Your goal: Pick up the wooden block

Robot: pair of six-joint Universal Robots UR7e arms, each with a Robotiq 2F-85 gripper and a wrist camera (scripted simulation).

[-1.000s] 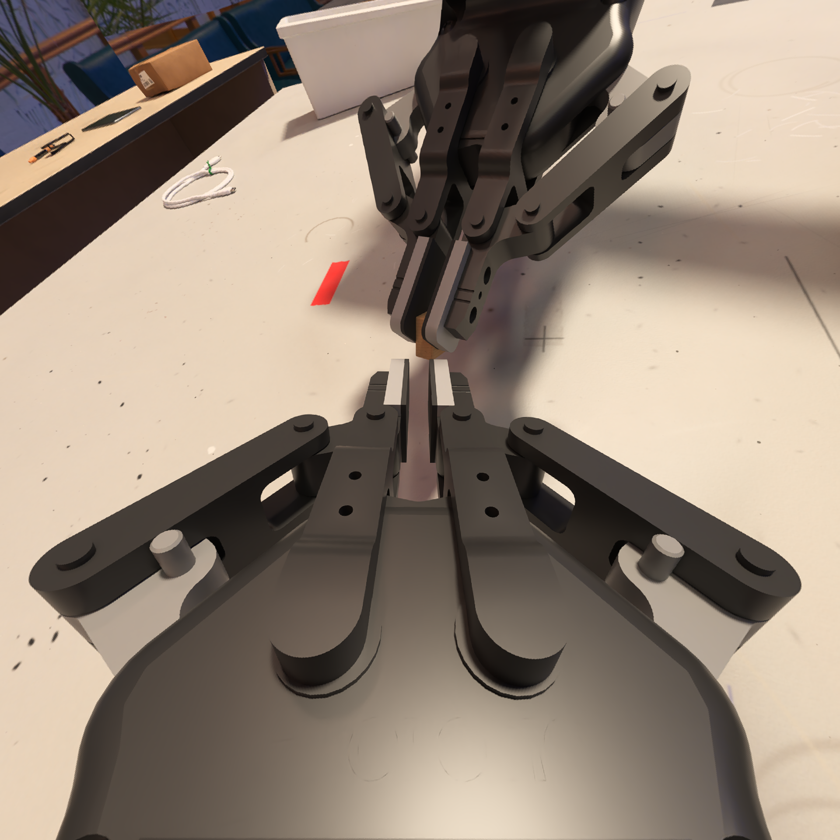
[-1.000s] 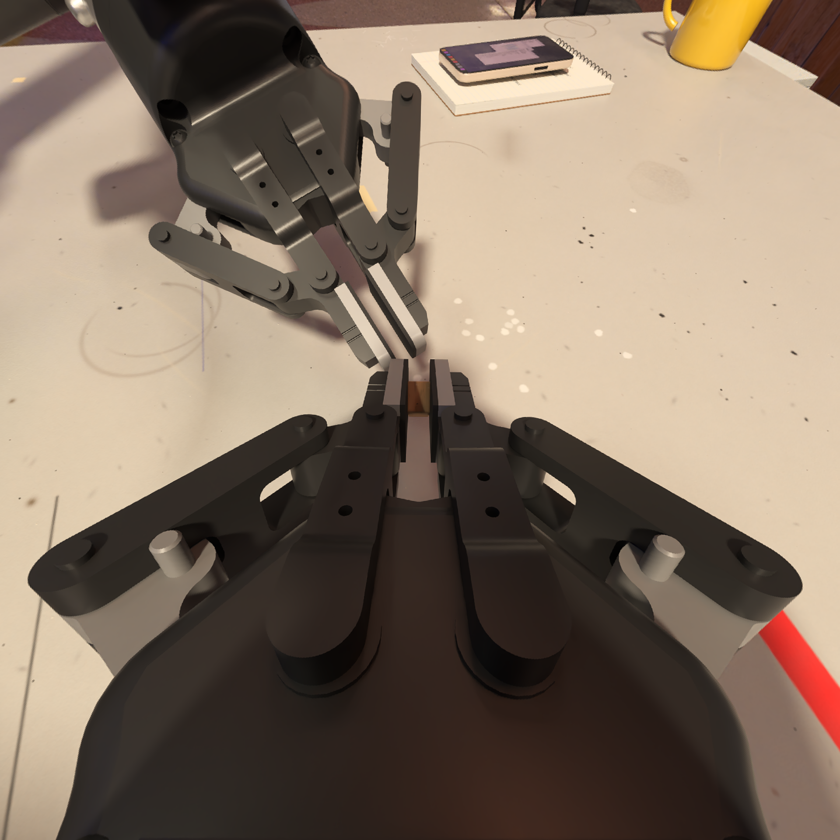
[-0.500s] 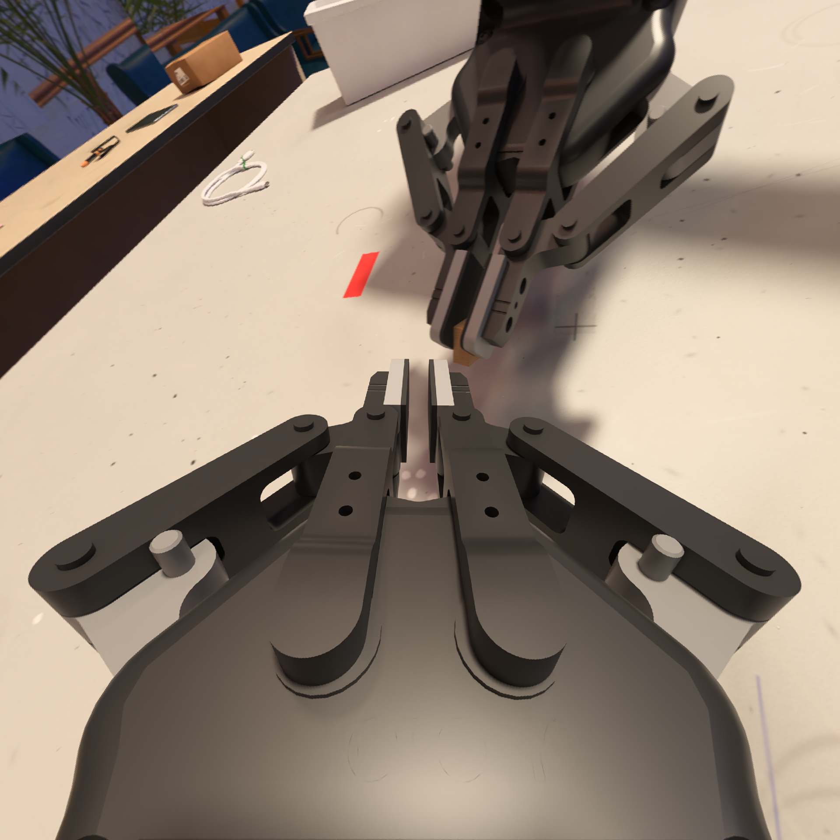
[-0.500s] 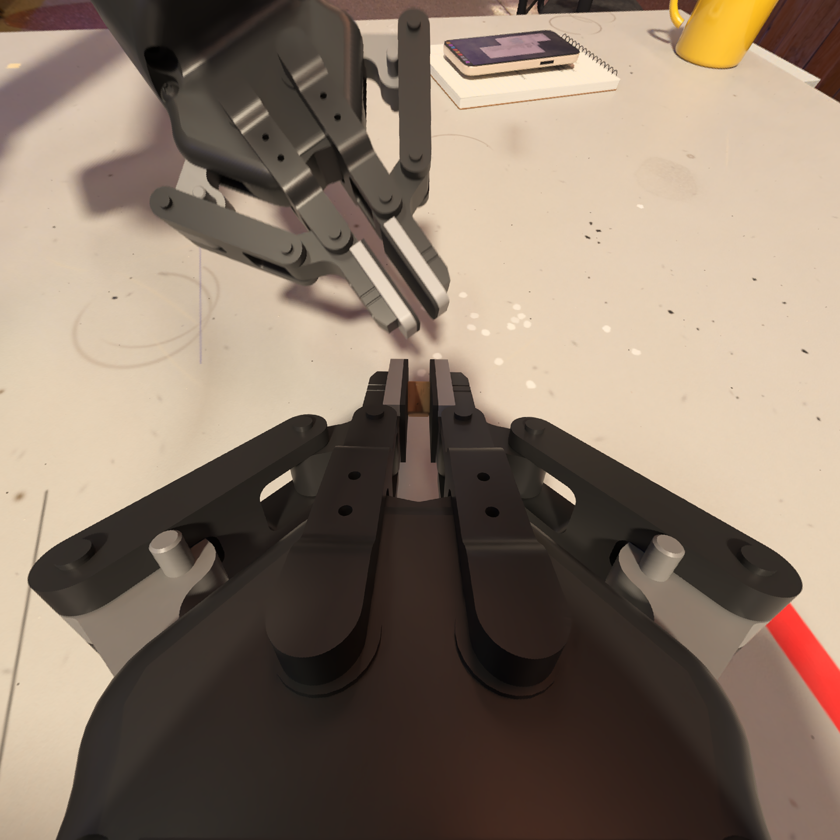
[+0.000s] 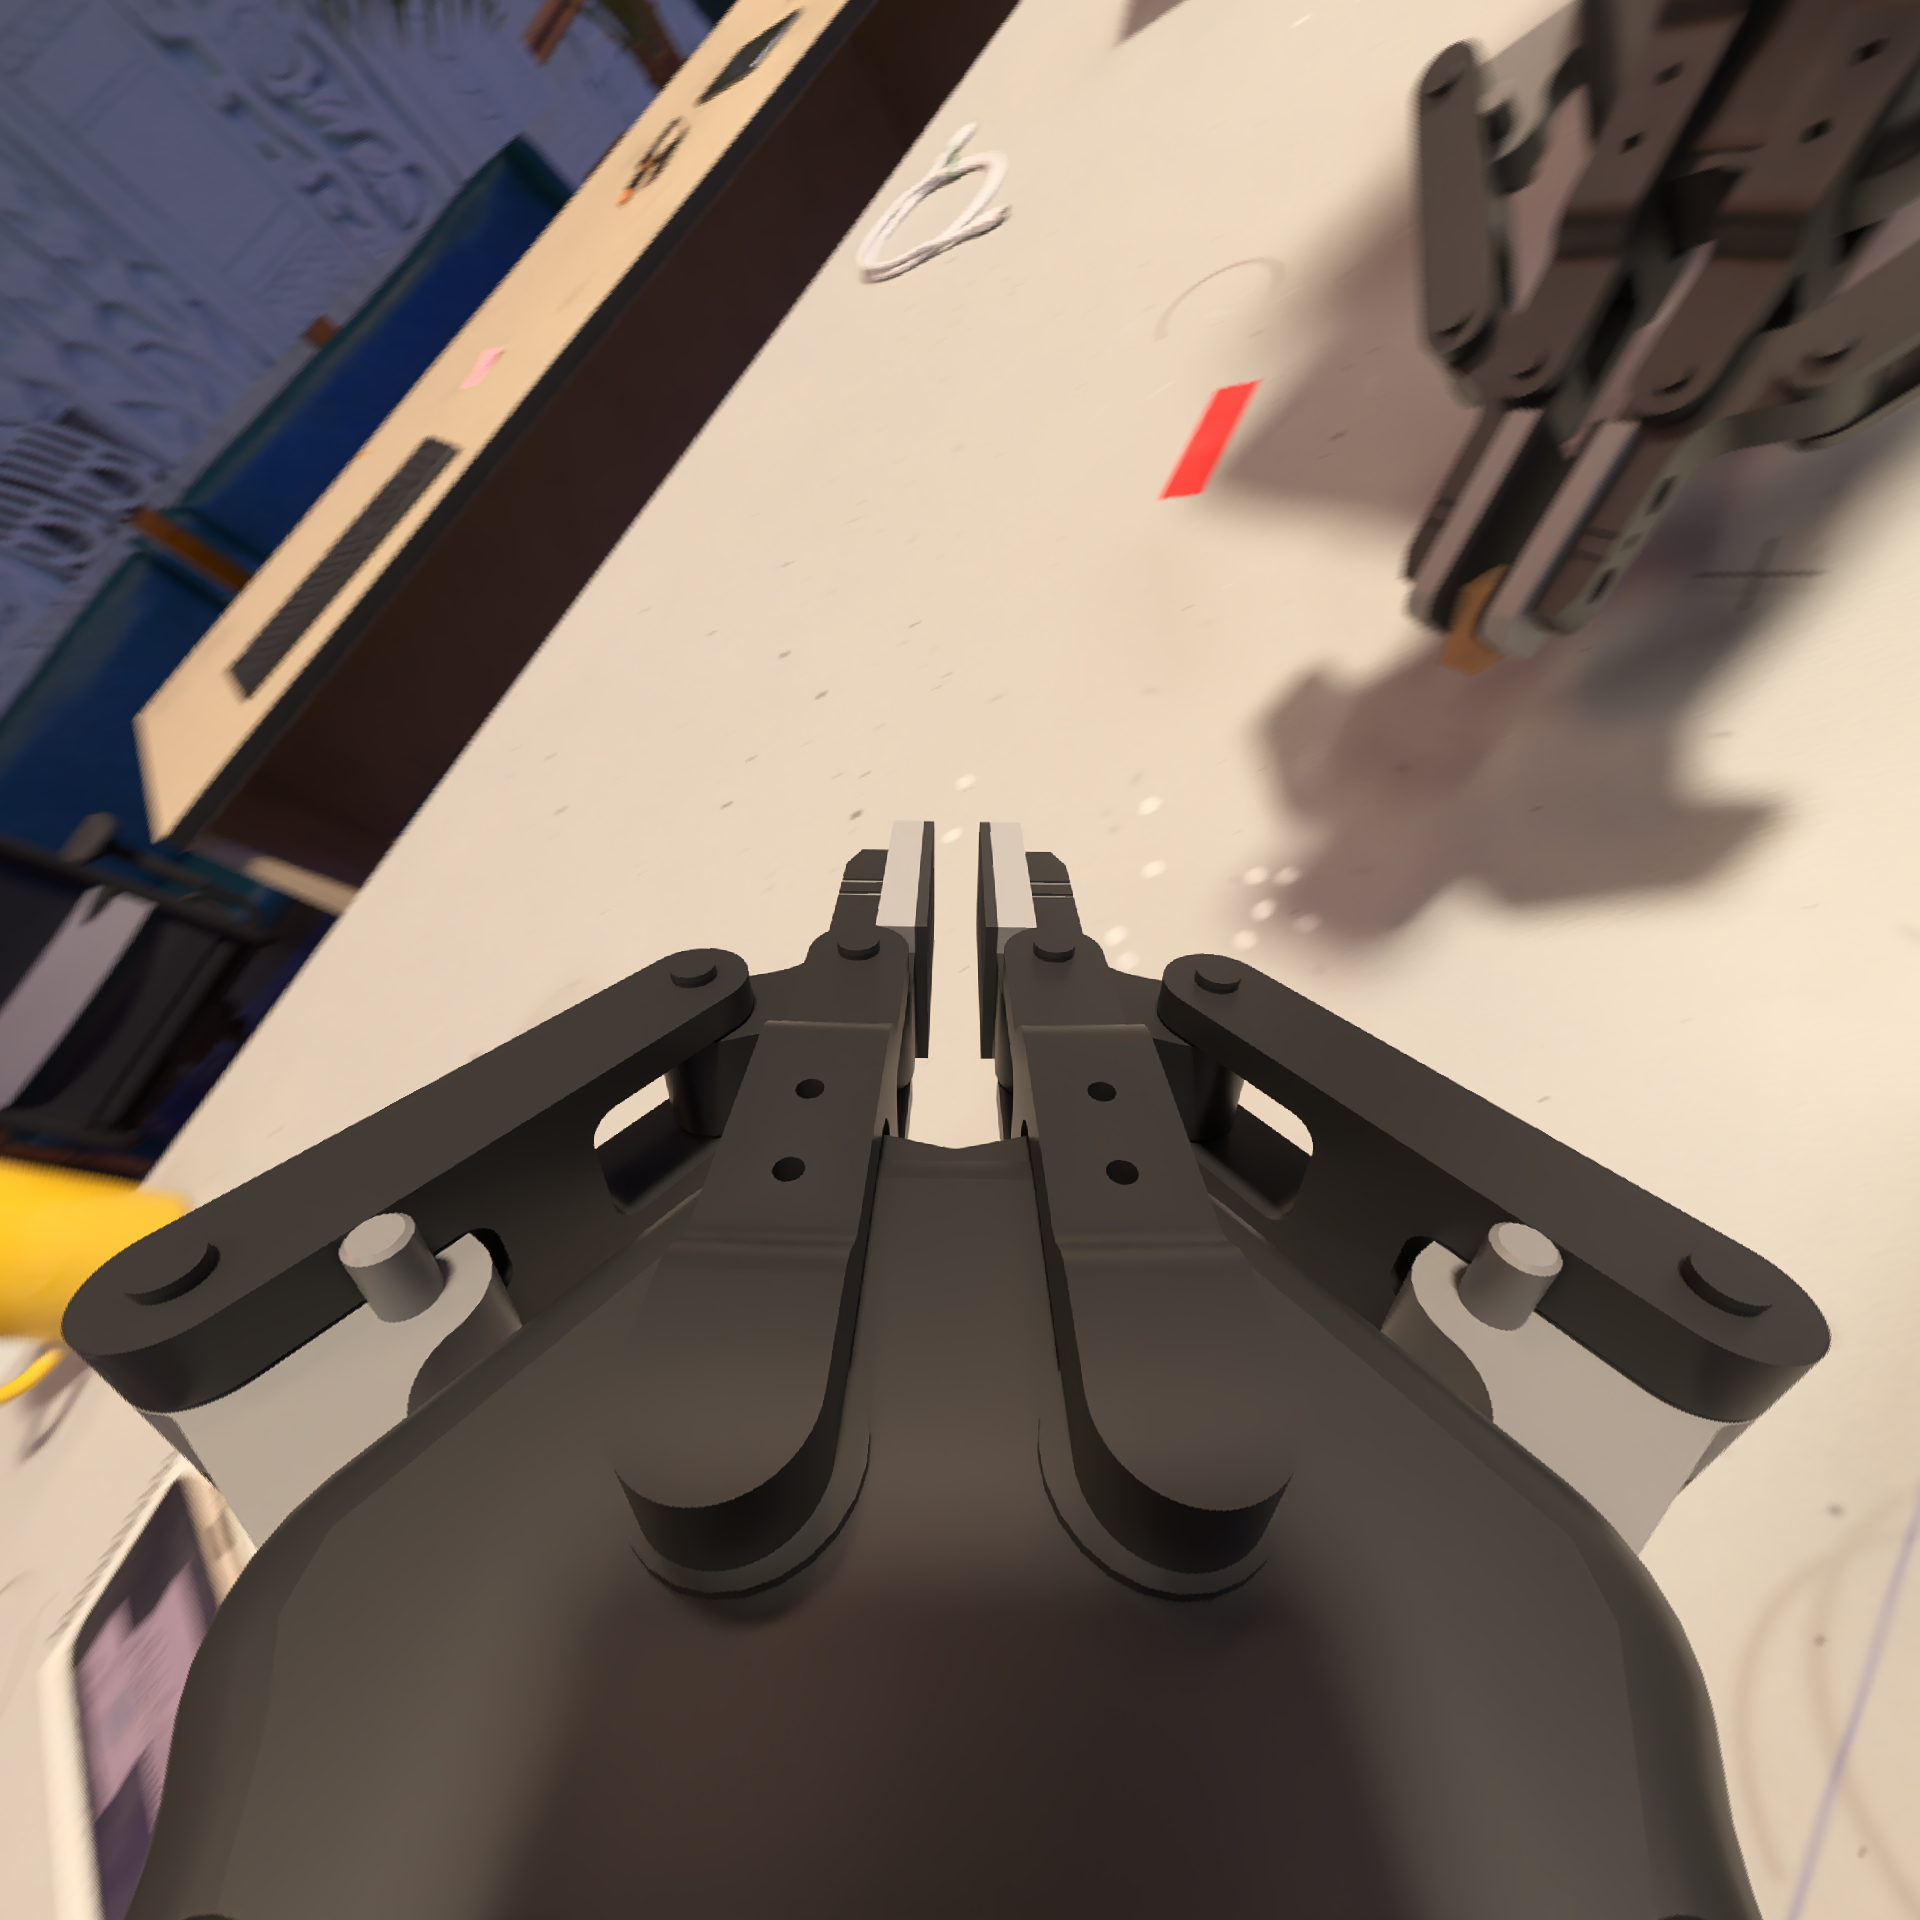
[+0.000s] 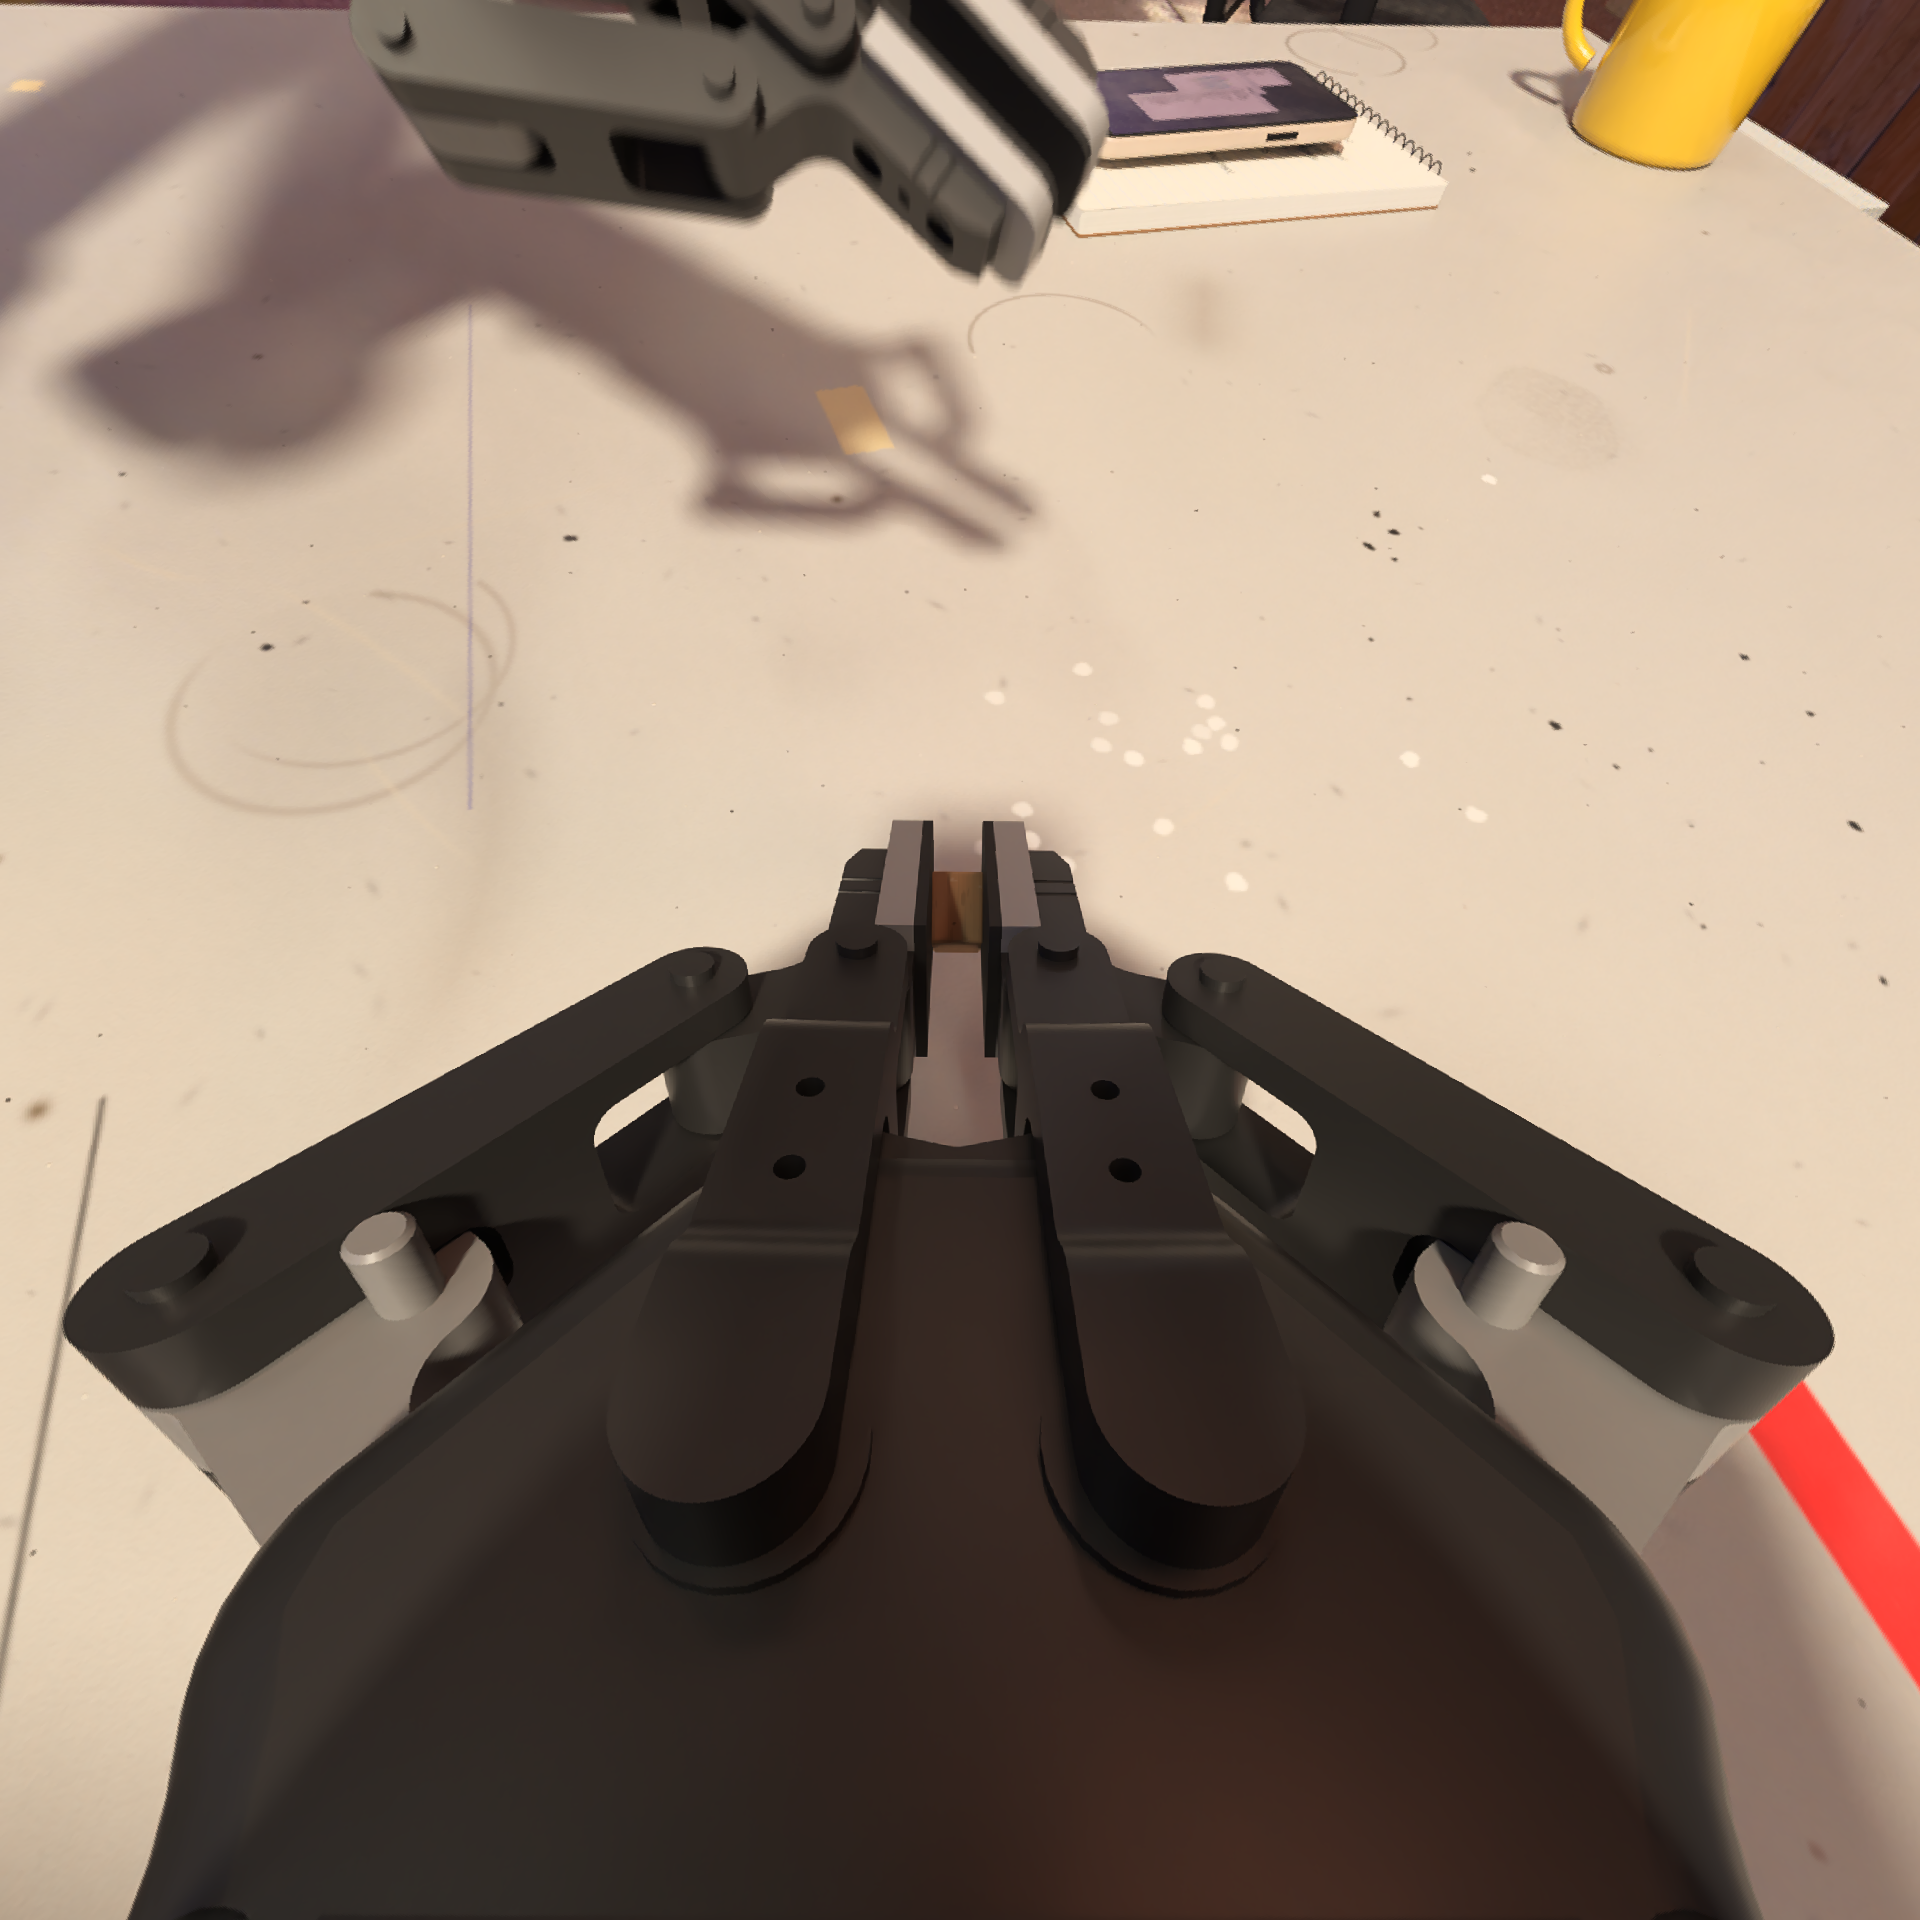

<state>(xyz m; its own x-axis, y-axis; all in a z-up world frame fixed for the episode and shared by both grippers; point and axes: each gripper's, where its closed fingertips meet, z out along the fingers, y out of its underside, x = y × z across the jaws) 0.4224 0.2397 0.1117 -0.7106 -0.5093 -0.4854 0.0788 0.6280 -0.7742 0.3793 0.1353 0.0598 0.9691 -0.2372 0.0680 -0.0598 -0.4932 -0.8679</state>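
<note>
The wooden block (image 6: 956,909) is small and tan. It sits clamped between the pads of my right gripper (image 6: 956,862), which holds it above the table. In the left wrist view the right gripper (image 5: 1496,613) hangs at the upper right with the block (image 5: 1473,623) sticking out below its fingertips, over its own shadow. My left gripper (image 5: 956,862) has its pads almost together with nothing between them, well apart from the block. It also shows high at the top of the right wrist view (image 6: 1003,244).
A yellow mug (image 6: 1673,83) and a phone (image 6: 1216,109) on a spiral notebook (image 6: 1299,197) stand at the far edge. Red tape (image 6: 1860,1538) (image 5: 1210,436) lies on the table. A white cable coil (image 5: 935,218) lies near a side bench (image 5: 416,436).
The left gripper has drawn back, up and away from the right gripper, turning to the left. The right gripper still grips the block and sits slightly lower over the table.
</note>
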